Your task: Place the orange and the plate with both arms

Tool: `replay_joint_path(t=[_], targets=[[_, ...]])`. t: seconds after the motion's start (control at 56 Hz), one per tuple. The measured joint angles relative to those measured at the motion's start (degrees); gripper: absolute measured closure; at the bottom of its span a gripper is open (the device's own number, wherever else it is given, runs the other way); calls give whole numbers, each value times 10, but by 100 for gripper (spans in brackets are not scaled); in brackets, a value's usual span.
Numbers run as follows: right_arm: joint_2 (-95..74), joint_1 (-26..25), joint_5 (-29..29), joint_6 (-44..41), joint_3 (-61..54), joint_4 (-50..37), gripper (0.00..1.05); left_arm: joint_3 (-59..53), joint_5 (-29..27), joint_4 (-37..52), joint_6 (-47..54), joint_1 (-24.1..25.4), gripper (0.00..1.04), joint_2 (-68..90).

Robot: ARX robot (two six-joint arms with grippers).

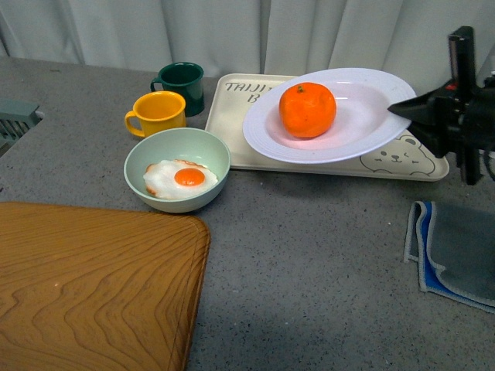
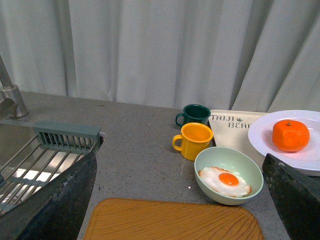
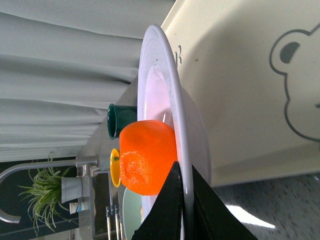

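The orange (image 1: 307, 109) lies in the white plate (image 1: 363, 124), which is held tilted above the cream bear tray (image 1: 402, 158). My right gripper (image 1: 406, 110) is shut on the plate's right rim. In the right wrist view the black fingers (image 3: 170, 205) pinch the plate's rim (image 3: 186, 150) with the orange (image 3: 145, 157) just beside them. My left gripper (image 2: 180, 200) is open and empty, out of the front view; its wrist view shows the orange (image 2: 290, 135) and plate (image 2: 262, 135) far off to the side.
A pale green bowl with a fried egg (image 1: 178, 170), a yellow mug (image 1: 158, 113) and a dark green mug (image 1: 182, 83) stand left of the tray. A wooden board (image 1: 93, 286) lies at the front left. A grey-blue cloth (image 1: 456, 255) lies at the right. A sink rack (image 2: 45, 155) is far left.
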State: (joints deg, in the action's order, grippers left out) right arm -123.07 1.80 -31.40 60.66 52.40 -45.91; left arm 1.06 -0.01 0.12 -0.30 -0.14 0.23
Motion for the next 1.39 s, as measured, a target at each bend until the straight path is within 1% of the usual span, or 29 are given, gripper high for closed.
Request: replay_joint_path(t=[0.321,0.429,0.571,0.607,0.679,0.714,0.768,0.839,0.857,0.893,0.946,0.982,1.125,1.161,1.196,1.214,1.25,1.268,1.304,1.339,1.375,1.393], targets=[[-125,31,17,0,207,113,104,0,0,0,0,0,7,0],[-142,32,22,-6,235,143,104,0,0,0,0,0,7,0],[-143,32,24,-21,238,161,104,0,0,0,0,0,7,0],[-142,32,27,-32,238,165,100,0,0,0,0,0,7,0],[-138,32,40,-56,230,179,90,0,0,0,0,0,7,0],[-134,31,43,-74,219,184,83,0,0,0,0,0,7,0],[-128,30,51,-93,206,189,76,0,0,0,0,0,7,0],[-112,27,66,-126,177,189,61,0,0,0,0,0,7,0],[-109,27,70,-131,173,190,60,0,0,0,0,0,7,0],[-94,26,80,-146,160,193,53,0,0,0,0,0,7,0],[-78,24,87,-165,143,191,45,0,0,0,0,0,7,0],[-57,24,99,-192,125,186,38,0,0,0,0,0,7,0],[18,23,134,-251,76,194,17,0,0,0,0,0,7,0],[44,24,146,-274,56,185,10,0,0,0,0,0,7,0],[62,26,160,-294,39,175,8,0,0,0,0,0,7,0],[65,28,173,-299,32,160,8,0,0,0,0,0,7,0],[82,35,247,-363,-12,52,15,0,0,0,0,0,7,0],[85,37,266,-370,-23,24,17,0,0,0,0,0,7,0],[104,41,328,-431,-72,-75,24,0,0,0,0,0,7,0],[129,42,355,-484,-122,-154,31,0,0,0,0,0,7,0],[149,41,362,-520,-152,-198,36,0,0,0,0,0,7,0],[156,41,364,-524,-160,-210,38,0,0,0,0,0,7,0]])
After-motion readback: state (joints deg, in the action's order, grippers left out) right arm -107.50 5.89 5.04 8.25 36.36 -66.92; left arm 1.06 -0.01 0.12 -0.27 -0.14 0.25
